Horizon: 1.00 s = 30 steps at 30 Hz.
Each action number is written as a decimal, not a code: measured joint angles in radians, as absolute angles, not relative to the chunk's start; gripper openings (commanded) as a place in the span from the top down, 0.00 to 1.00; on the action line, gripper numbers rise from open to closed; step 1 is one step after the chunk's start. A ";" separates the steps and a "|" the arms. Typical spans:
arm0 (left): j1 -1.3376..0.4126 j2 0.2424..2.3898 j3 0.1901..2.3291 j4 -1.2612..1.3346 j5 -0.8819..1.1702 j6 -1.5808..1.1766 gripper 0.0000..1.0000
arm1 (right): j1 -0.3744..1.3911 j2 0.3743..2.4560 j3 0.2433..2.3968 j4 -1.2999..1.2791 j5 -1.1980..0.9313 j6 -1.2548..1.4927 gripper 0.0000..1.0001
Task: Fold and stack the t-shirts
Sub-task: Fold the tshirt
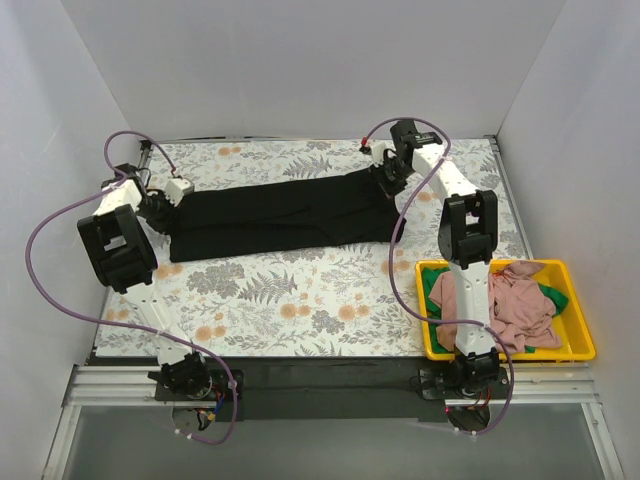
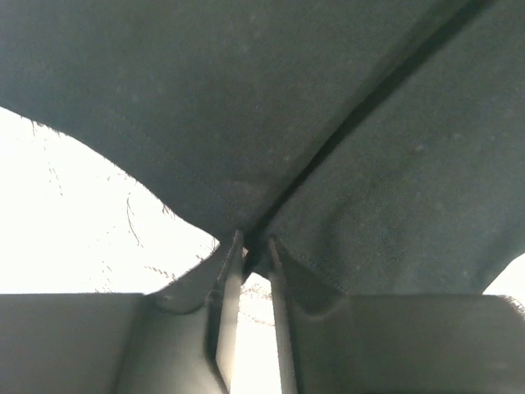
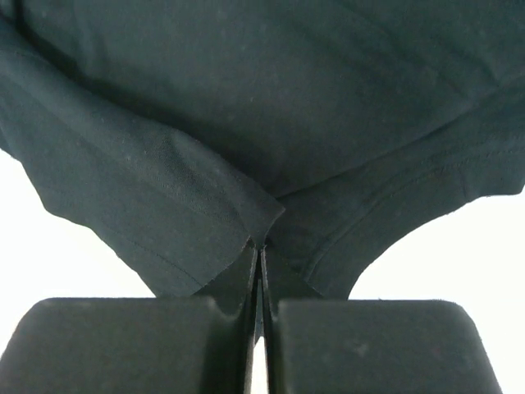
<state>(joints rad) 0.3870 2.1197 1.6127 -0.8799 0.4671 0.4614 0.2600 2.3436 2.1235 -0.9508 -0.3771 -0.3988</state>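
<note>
While the right arm holds one end of a garment and the left is letting go of the other, the items stand as follows, largest first:

Table (image 1: 300,300): floral cover; the near half lies bare in front of the cloth, while the far edge runs close behind it.

Black t-shirt (image 1: 280,215): a long dark band on the far half of the table, long axis left to right, spanning from one hand to the other.

Yellow bin (image 1: 530,355): near right corner, beside the right arm's base, well apart from the band.

Pink t-shirt (image 1: 510,300): crumpled in the bin, unfolded.

Green t-shirt (image 1: 553,298): under the pink one, only edges showing.

Left hand (image 1: 165,200): at the band's left end, fingers almost together and opening, a seamed edge of black cloth loose at their tips (image 2: 253,246).

Right hand (image 1: 385,178): at the band's right, far end, fingers pressed tight on a fold of the same cloth (image 3: 259,246).

Judgement: any fold likely swings toward the near, open half, both ends moving together
</note>
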 measured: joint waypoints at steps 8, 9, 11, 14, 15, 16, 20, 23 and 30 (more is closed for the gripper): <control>0.414 2.109 1.612 -0.910 0.499 0.361 0.47 | 0.261 2.327 2.102 -0.945 -0.361 -0.405 0.43; 0.426 2.098 1.612 -0.919 0.513 0.338 0.46 | 0.254 2.304 2.078 -0.950 -0.365 -0.406 0.43; 0.448 2.069 1.610 -0.941 0.543 0.289 0.43 | 0.234 2.254 2.030 -0.959 -0.376 -0.408 0.44; 0.475 1.979 1.565 -0.961 0.588 0.210 0.43 | 0.192 2.146 1.940 -0.971 -0.400 -0.420 0.48; 0.479 1.941 1.542 -0.968 0.603 0.188 0.45 | 0.179 2.109 1.906 -0.969 -0.408 -0.424 0.50; 0.479 1.905 1.515 -0.969 0.620 0.161 0.46 | 0.167 2.077 1.878 -0.971 -0.419 -0.425 0.53; 0.466 1.816 1.406 -0.965 0.665 0.068 0.48 | 0.152 2.008 1.782 -0.973 -0.467 -0.436 0.55; 0.456 1.822 1.347 -0.953 0.675 0.015 0.47 | 0.160 2.021 1.737 -0.972 -0.488 -0.443 0.54; 0.454 1.843 1.269 -0.905 0.663 -0.057 0.45 | 0.176 2.089 1.688 -0.958 -0.500 -0.448 0.52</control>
<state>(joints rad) 0.4538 1.8427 1.2686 -0.9054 0.6628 -0.0566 0.1764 2.0888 1.6882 -0.9581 -0.5003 -0.4484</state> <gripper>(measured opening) 0.543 0.481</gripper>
